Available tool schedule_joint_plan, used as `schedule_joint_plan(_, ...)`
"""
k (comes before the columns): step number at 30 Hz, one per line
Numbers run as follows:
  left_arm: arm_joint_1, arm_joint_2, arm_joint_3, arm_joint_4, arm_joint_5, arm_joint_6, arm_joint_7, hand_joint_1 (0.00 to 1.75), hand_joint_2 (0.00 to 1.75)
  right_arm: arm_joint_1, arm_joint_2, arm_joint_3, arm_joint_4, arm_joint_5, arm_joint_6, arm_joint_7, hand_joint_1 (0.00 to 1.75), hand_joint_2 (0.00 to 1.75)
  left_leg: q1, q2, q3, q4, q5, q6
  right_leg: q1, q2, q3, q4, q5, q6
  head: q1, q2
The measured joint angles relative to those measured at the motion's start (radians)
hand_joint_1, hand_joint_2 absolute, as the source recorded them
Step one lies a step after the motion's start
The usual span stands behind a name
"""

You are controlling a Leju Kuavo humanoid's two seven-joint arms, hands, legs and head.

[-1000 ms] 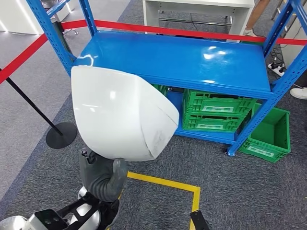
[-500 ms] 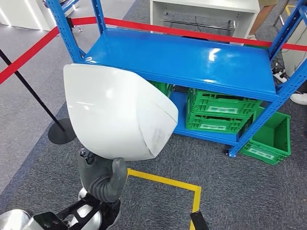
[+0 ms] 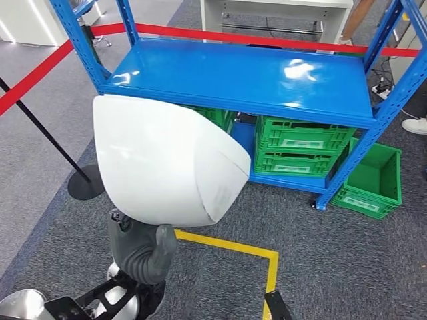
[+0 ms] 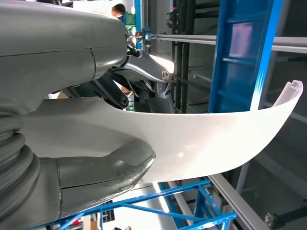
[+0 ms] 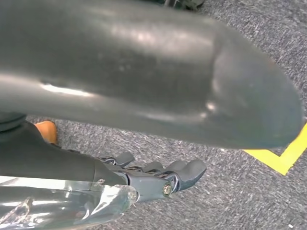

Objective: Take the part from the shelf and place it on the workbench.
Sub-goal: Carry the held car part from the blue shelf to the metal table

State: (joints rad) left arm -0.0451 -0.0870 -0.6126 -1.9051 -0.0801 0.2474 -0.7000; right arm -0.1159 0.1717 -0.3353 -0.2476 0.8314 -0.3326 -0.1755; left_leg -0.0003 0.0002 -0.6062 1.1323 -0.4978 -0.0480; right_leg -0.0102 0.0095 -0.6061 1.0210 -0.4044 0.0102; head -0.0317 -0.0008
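Left hand [image 4: 90, 134] grips the curved white shell part [image 3: 161, 160] by its edge, thumb beneath and fingers above, just in front of the blue shelf [image 3: 241, 73], so carrying it level and steady toward the workbench seems wise.

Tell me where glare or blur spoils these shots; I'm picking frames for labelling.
Head view: ceiling lights glare on the blue shelf top, and softer highlights sit on the white part; otherwise sharp. Left wrist view: the left hand gripping the part is crisp, the background soft. Right wrist view: the thumb looms blurred up close, while the carpet stays sharp.
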Motion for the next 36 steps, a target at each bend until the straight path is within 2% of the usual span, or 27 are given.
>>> schedule_joint_plan(2, -0.001, 0.000, 0.000, 0.000, -0.001, -0.004, 0.000, 1.75, 1.75, -0.001, 0.000, 0.000, 0.000, 0.000, 0.000, 0.000, 0.00, 0.00, -0.001, -0.001, 0.063, -0.117, 0.037, 0.006, 0.004, 0.001, -0.009, 0.004, 0.008, 0.009, 0.000, 0.000)
schedule_joint_plan(3, -0.001, 0.000, 0.000, 0.000, -0.002, -0.005, 0.000, 1.75, 1.75, -0.002, 0.000, 0.000, 0.000, 0.000, 0.000, 0.000, 0.00, 0.00, -0.001, -0.002, 0.073, -0.142, 0.043, 0.010, 0.006, 0.001, -0.013, 0.004, 0.013, 0.015, -0.001, 0.000)
schedule_joint_plan(5, -0.001, -0.001, 0.001, 0.000, -0.005, -0.002, 0.000, 1.75, 1.75, -0.002, 0.000, 0.000, 0.000, 0.000, 0.000, 0.000, 0.00, 0.00, -0.003, -0.004, 0.065, -0.147, 0.050, 0.022, 0.005, -0.001, -0.021, 0.002, 0.023, 0.027, -0.001, 0.000)
schedule_joint_plan(6, -0.001, -0.001, 0.001, 0.000, -0.006, 0.000, 0.000, 1.75, 1.75, -0.001, 0.000, 0.000, 0.000, 0.000, 0.000, 0.000, 0.00, 0.00, -0.002, -0.003, 0.060, -0.148, 0.055, 0.029, 0.004, -0.001, -0.026, 0.006, 0.019, 0.033, -0.001, 0.000)
schedule_joint_plan(7, -0.001, -0.002, 0.001, 0.000, -0.007, 0.002, 0.000, 1.75, 1.75, 0.000, 0.000, 0.000, 0.000, 0.000, 0.000, 0.000, 0.00, 0.00, -0.001, -0.002, 0.055, -0.149, 0.062, 0.036, 0.003, -0.001, -0.033, 0.022, 0.000, 0.037, 0.001, 0.000)
schedule_joint_plan(8, -0.001, -0.002, 0.001, 0.000, -0.007, 0.004, 0.000, 1.75, 1.75, 0.000, 0.000, 0.000, 0.000, 0.000, 0.000, 0.000, 0.00, 0.00, 0.001, 0.000, 0.048, -0.150, 0.069, 0.042, 0.002, -0.001, -0.047, 0.059, -0.035, 0.041, 0.003, 0.000)
schedule_joint_plan(10, -0.002, -0.003, 0.001, 0.000, -0.008, 0.008, 0.000, 1.75, 1.75, -0.001, 0.000, 0.000, 0.000, 0.000, 0.001, 0.000, 0.00, 0.00, 0.000, 0.002, 0.030, -0.150, 0.082, 0.049, 0.001, -0.002, -0.087, 0.186, -0.125, 0.048, 0.008, 0.000)
schedule_joint_plan(11, -0.002, -0.002, 0.001, 0.000, -0.008, 0.013, 0.000, 1.75, 1.75, -0.001, 0.000, 0.000, 0.000, 0.000, 0.001, 0.000, 0.00, 0.00, 0.000, 0.002, 0.020, -0.150, 0.089, 0.050, 0.001, -0.002, -0.102, 0.247, -0.154, 0.050, 0.008, 0.000)
schedule_joint_plan(12, -0.002, -0.002, 0.000, 0.000, -0.009, 0.019, 0.000, 1.75, 1.75, -0.001, 0.000, 0.000, 0.000, 0.000, 0.001, 0.000, 0.00, 0.00, 0.000, 0.002, 0.010, -0.149, 0.095, 0.049, 0.001, -0.002, -0.105, 0.283, -0.162, 0.051, 0.009, 0.000)
schedule_joint_plan(13, -0.002, -0.002, 0.000, 0.000, -0.010, 0.026, 0.000, 1.75, 1.75, -0.001, 0.000, 0.000, 0.000, 0.000, 0.002, 0.000, 0.00, 0.00, 0.000, 0.002, 0.001, -0.149, 0.102, 0.048, 0.001, -0.002, -0.092, 0.285, -0.150, 0.051, 0.009, 0.000)
schedule_joint_plan(14, -0.002, -0.002, -0.002, -0.001, -0.012, 0.033, 0.000, 1.75, 1.75, -0.001, 0.000, 0.000, 0.000, 0.000, 0.002, 0.000, 0.00, 0.00, 0.000, 0.002, -0.007, -0.149, 0.109, 0.046, 0.001, -0.002, -0.059, 0.249, -0.124, 0.050, 0.010, 0.000)
schedule_joint_plan(15, -0.002, -0.002, -0.004, -0.002, -0.012, 0.040, 0.000, 1.75, 1.75, -0.002, 0.000, 0.000, 0.000, 0.000, 0.002, 0.000, 0.00, 0.00, 0.000, 0.002, -0.014, -0.148, 0.115, 0.042, 0.001, -0.002, -0.012, 0.184, -0.100, 0.048, 0.010, 0.000)
schedule_joint_plan(16, -0.003, -0.002, -0.006, -0.004, -0.013, 0.046, 0.000, 1.75, 1.75, -0.005, 0.000, 0.000, 0.000, 0.002, 0.002, 0.000, 0.00, 0.00, -0.001, 0.002, -0.019, -0.147, 0.121, 0.038, 0.002, -0.002, 0.040, 0.109, -0.090, 0.046, 0.010, 0.000)
schedule_joint_plan(17, -0.005, -0.002, -0.009, -0.007, -0.014, 0.051, 0.000, 1.75, 1.75, -0.007, 0.000, 0.000, 0.000, 0.003, 0.003, 0.000, 0.00, 0.00, -0.003, 0.002, -0.022, -0.146, 0.127, 0.033, 0.003, -0.001, 0.077, 0.051, -0.089, 0.041, 0.009, 0.000)
schedule_joint_plan(18, -0.007, -0.002, -0.012, -0.010, -0.014, 0.056, 0.000, 1.75, 1.75, -0.008, 0.000, 0.000, 0.000, 0.004, 0.003, 0.000, 0.00, 0.00, -0.004, 0.002, -0.024, -0.145, 0.132, 0.027, 0.004, -0.001, 0.098, 0.013, -0.096, 0.036, 0.010, 0.000)
schedule_joint_plan(19, -0.009, -0.001, -0.014, -0.013, -0.014, 0.060, 0.000, 1.75, 1.75, -0.009, 0.000, 0.000, 0.000, 0.005, 0.003, 0.000, 0.00, 0.00, -0.004, 0.002, -0.025, -0.145, 0.138, 0.022, 0.006, 0.000, 0.102, 0.001, -0.101, 0.029, 0.010, 0.000)
schedule_joint_plan(21, -0.011, -0.001, -0.017, -0.018, -0.014, 0.068, 0.000, 1.75, 1.75, -0.008, 0.001, 0.000, 0.000, 0.001, 0.003, -0.005, 0.00, 0.00, -0.002, 0.002, -0.027, -0.145, 0.142, 0.012, 0.007, 0.000, 0.093, 0.000, -0.093, 0.012, 0.011, 0.000)
schedule_joint_plan(22, -0.012, 0.000, -0.017, -0.020, -0.012, 0.070, 0.000, 1.75, 1.75, -0.008, 0.001, 0.000, 0.000, -0.003, 0.005, -0.009, 0.00, 0.00, -0.001, 0.001, -0.033, -0.135, 0.129, 0.006, 0.006, -0.001, 0.090, -0.001, -0.087, 0.003, 0.008, 0.000)
schedule_joint_plan(24, -0.013, 0.002, -0.018, -0.024, -0.009, 0.073, 0.000, 1.75, 1.75, -0.008, 0.001, -0.001, 0.000, -0.010, 0.010, -0.020, 0.00, 0.00, 0.000, 0.001, -0.065, -0.055, 0.064, -0.005, 0.002, -0.002, 0.080, -0.001, -0.074, -0.009, 0.003, 0.000)
schedule_joint_plan(26, -0.013, 0.005, -0.019, -0.025, -0.008, 0.074, 0.000, 1.75, 1.75, -0.007, 0.001, -0.002, 0.000, -0.014, 0.014, -0.025, 0.00, 0.00, 0.001, 0.001, -0.115, 0.078, -0.010, -0.013, 0.002, -0.003, 0.066, -0.001, -0.063, -0.013, -0.001, 0.000)
schedule_joint_plan(27, -0.013, 0.006, -0.019, -0.025, -0.008, 0.074, 0.000, 1.75, 1.75, -0.006, 0.001, -0.002, 0.000, -0.015, 0.015, -0.026, 0.00, 0.00, 0.001, 0.001, -0.129, 0.125, -0.025, -0.014, 0.002, -0.003, 0.060, 0.000, -0.059, -0.013, -0.001, 0.000)
schedule_joint_plan(28, -0.013, 0.008, -0.019, -0.025, -0.007, 0.074, 0.000, 1.75, 1.75, -0.005, 0.001, -0.003, 0.000, -0.017, 0.015, -0.026, 0.00, 0.00, 0.001, 0.001, -0.126, 0.137, -0.020, -0.014, 0.002, -0.003, 0.055, 0.000, -0.056, -0.012, -0.001, 0.000)
schedule_joint_plan(29, -0.013, 0.008, -0.019, -0.025, -0.007, 0.075, 0.000, 1.75, 1.75, -0.005, 0.001, -0.003, 0.000, -0.018, 0.015, -0.027, 0.00, 0.00, 0.001, 0.001, -0.104, 0.109, 0.001, -0.012, 0.002, -0.003, 0.052, 0.000, -0.053, -0.010, -0.001, 0.000)
schedule_joint_plan(31, -0.014, 0.008, -0.020, -0.026, -0.007, 0.075, 0.000, 1.75, 1.75, -0.005, 0.001, -0.004, 0.000, -0.019, 0.016, -0.027, 0.00, 0.00, 0.000, 0.001, -0.022, -0.018, 0.056, -0.006, 0.003, -0.002, 0.050, 0.000, -0.051, -0.006, -0.001, 0.000)
schedule_joint_plan(33, -0.015, 0.008, -0.022, -0.028, -0.007, 0.075, 0.000, 1.75, 1.75, -0.006, 0.001, -0.005, 0.000, -0.018, 0.016, -0.027, 0.00, 0.00, -0.001, 0.000, 0.037, -0.120, 0.076, 0.003, 0.006, 0.000, 0.046, 0.002, -0.049, 0.001, -0.001, 0.000)
schedule_joint_plan(34, -0.016, 0.008, -0.022, -0.029, -0.007, 0.075, 0.000, 1.75, 1.75, -0.006, 0.001, -0.005, 0.000, -0.018, 0.016, -0.027, 0.00, 0.00, -0.002, 0.000, 0.045, -0.139, 0.073, 0.008, 0.008, 0.000, 0.044, 0.002, -0.047, 0.006, 0.000, 0.000)
schedule_joint_plan(36, -0.016, 0.009, -0.023, -0.030, -0.007, 0.075, 0.000, 1.75, 1.75, -0.006, 0.001, -0.005, 0.000, -0.017, 0.016, -0.027, 0.00, 0.00, 0.000, -0.001, 0.042, -0.149, 0.072, 0.022, 0.008, -0.001, 0.040, 0.002, -0.046, 0.018, 0.000, 0.000)
